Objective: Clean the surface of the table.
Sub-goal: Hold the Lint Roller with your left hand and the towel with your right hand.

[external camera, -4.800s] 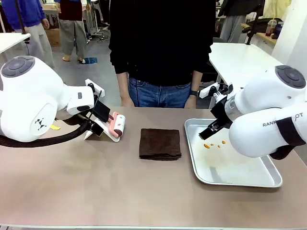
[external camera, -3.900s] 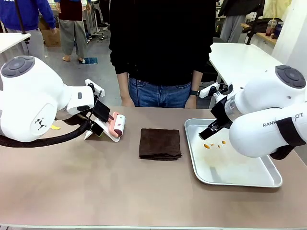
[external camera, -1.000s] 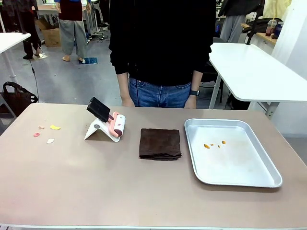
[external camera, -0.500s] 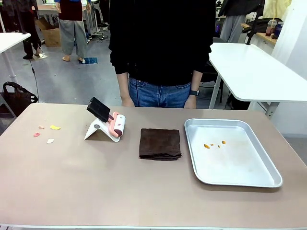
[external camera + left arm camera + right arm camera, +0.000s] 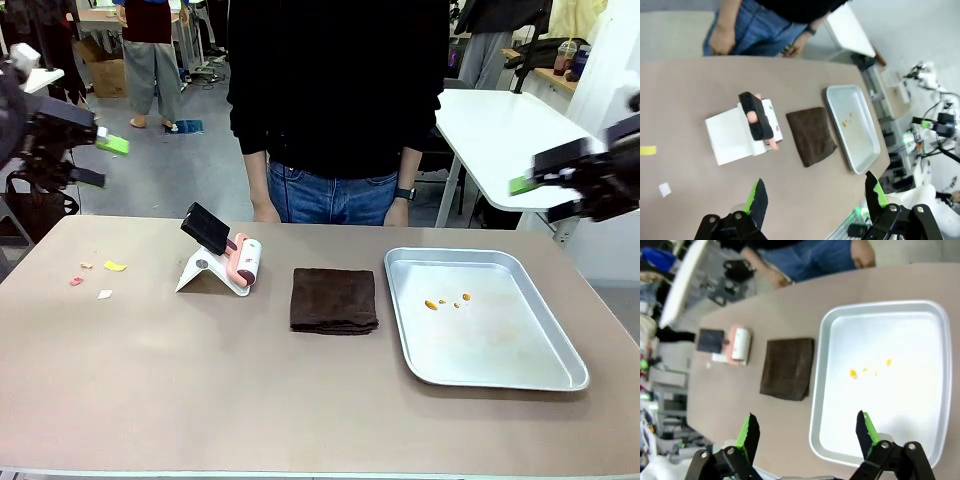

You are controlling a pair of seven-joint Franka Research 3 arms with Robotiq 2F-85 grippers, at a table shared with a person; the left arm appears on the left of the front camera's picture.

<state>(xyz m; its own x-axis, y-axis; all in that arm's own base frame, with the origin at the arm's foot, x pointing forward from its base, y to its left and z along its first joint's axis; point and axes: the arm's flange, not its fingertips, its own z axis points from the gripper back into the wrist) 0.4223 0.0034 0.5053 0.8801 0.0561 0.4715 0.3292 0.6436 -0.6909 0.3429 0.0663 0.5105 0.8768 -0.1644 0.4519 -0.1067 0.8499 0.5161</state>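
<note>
Left claw (image 5: pixel 815 192) and right claw (image 5: pixel 807 430) gape empty above the counter (image 5: pixel 200 400), likely rigid, smooth and ungraspable. I'd pinch the soft mid-counter cloth (image 5: pixel 334 299) instead. Scraps (image 5: pixel 104 267) lie at 9 o'clock.

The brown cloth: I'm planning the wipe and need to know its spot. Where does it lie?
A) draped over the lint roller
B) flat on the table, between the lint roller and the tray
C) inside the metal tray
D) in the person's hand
B: the folded brown cloth lies flat on the table, with the lint roller on one side and the metal tray on the other, touching neither.
</note>
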